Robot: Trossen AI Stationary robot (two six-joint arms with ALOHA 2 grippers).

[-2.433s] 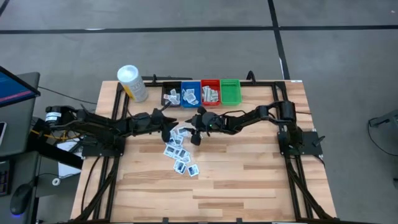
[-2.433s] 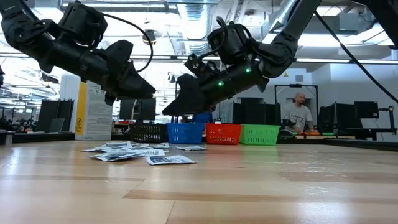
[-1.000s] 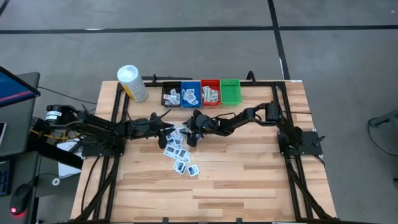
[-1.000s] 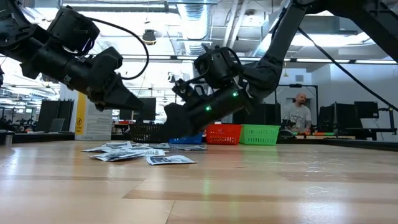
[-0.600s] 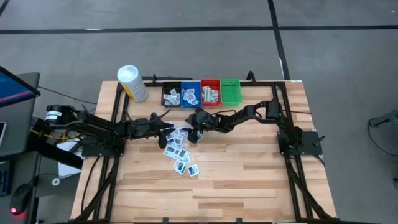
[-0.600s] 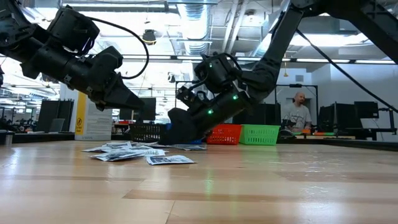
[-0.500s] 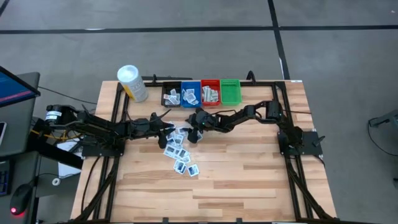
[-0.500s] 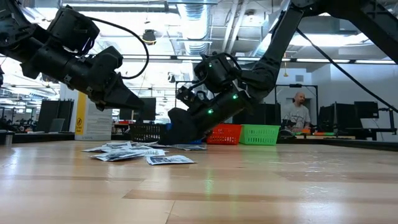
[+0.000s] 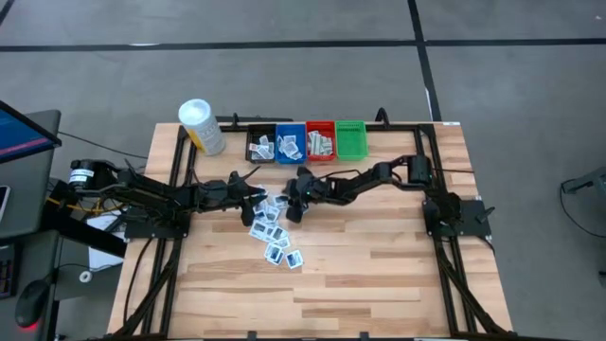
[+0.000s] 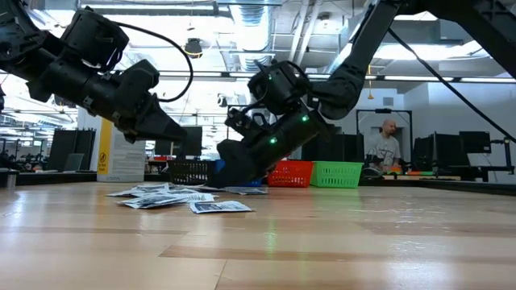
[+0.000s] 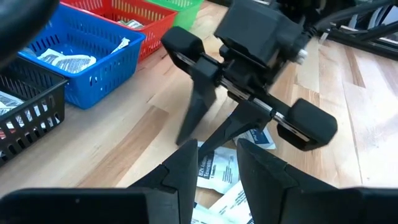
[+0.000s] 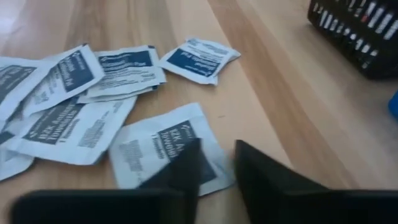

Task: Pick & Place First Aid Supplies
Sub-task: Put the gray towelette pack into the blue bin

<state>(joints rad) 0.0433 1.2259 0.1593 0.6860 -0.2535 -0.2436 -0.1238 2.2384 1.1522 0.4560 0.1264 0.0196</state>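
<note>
The first aid supplies are small white packets with blue print, lying flat and loose in a pile (image 9: 270, 227) mid-table, also in the low view (image 10: 173, 196). My right gripper (image 12: 217, 168) is tipped down at the pile's far end (image 9: 292, 206), its two fingers a narrow gap apart astride the corner of one packet (image 12: 165, 149). In the left wrist view the right gripper's fingers (image 11: 200, 142) converge on that packet (image 11: 214, 168). My left gripper (image 9: 258, 189) hovers open just left of it, above the table (image 10: 193, 135), holding nothing. My right gripper comes slanting down from the table's right, and its fingertips (image 12: 186, 168) stand over the near corner of the flat packet (image 12: 208, 174), which lies on the table. Whether the fingers touch the packet, I cannot tell.
A row of small bins stands at the far edge: black (image 9: 261, 145), blue (image 9: 290, 144), red (image 9: 320, 142), green (image 9: 350, 138); three hold packets. A white-capped yellow container (image 9: 202, 126) stands far left. Bare wood lies toward the near edge. A person (image 10: 389, 149) shows in the room behind.
My right gripper has tipped more steeply nose-down and sunk a little, bringing its fingertips to the table at the far end of the pile. The packets lie as they did.
</note>
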